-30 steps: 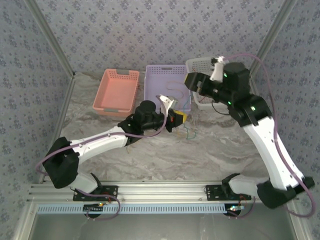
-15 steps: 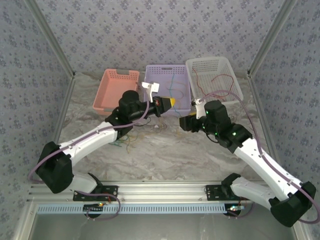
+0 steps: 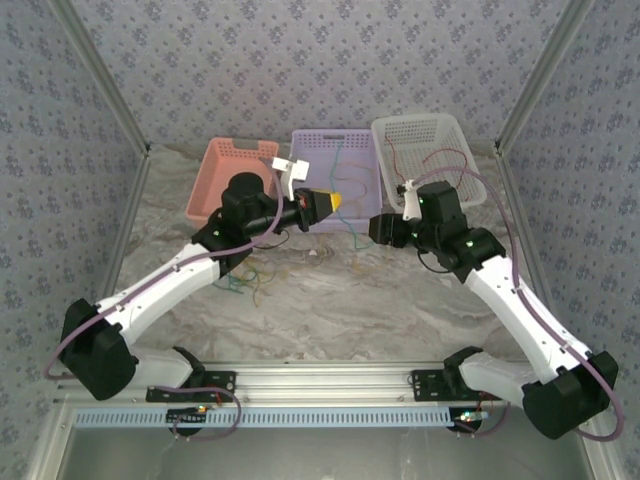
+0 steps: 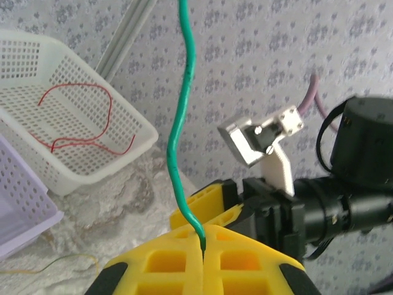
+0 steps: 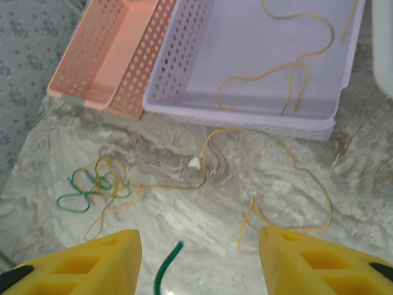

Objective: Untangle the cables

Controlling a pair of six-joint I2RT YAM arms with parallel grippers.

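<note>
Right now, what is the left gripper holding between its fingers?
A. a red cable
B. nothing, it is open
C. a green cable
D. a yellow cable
C: in the left wrist view the left gripper has its yellow fingers pressed together, and the green cable rises straight out of the seam between them.

The pink basket, lilac basket and white basket look like matt, perforated plastic. The green cable has a smooth, faintly glossy sheath. The table looks like marbled stone.
</note>
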